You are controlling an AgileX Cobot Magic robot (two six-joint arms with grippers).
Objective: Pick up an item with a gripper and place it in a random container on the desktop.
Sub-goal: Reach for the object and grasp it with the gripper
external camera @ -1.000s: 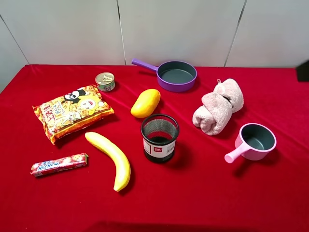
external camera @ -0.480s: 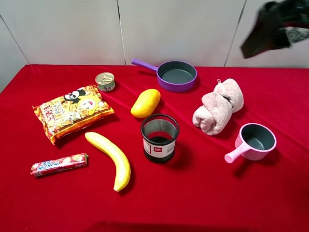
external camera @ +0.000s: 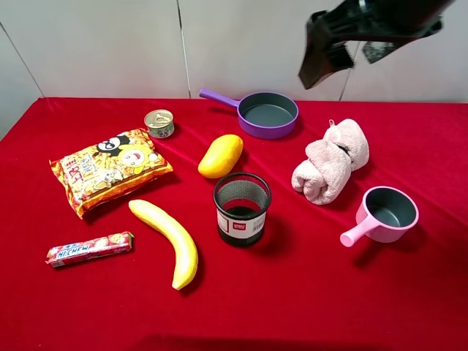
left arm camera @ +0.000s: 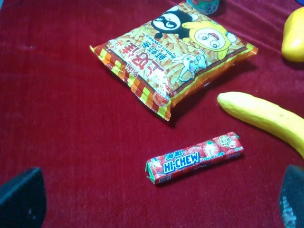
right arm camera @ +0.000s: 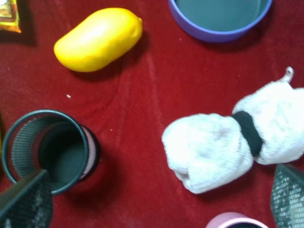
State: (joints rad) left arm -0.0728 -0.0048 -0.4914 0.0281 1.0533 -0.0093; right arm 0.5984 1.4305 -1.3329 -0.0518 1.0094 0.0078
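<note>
Left gripper [left arm camera: 156, 204]: only its dark fingertips [left arm camera: 21, 199] show in the left wrist view. Jaws are wide apart with nothing between them, hovering over the cloth near the Hi-Chew candy stick [left arm camera: 194, 157]. This arm is out of the high view. Right arm [external camera: 380, 22] comes in from the upper right, high above the back of the table. Right gripper [right arm camera: 156, 204] points down, jaws wide apart and empty. Mango [external camera: 220, 156] lies on its side on the red-cloth desktop [external camera: 292, 292], between the purple saucepan [external camera: 267, 132] behind it and the black mesh cup [external camera: 242, 208] in front. It touches neither, and it sits well apart from both sets of jaws. The right wrist view shows it past the mesh cup, not between the fingers. The purple saucepan holds nothing, handle pointing left. Left to right on the cloth: snack bag [external camera: 110, 170], small tin can [external camera: 159, 123], banana [external camera: 167, 239], rolled pink towel [external camera: 330, 161], pink saucepan [external camera: 387, 213]. Behind the table stands a white panelled wall [external camera: 110, 44].
</note>
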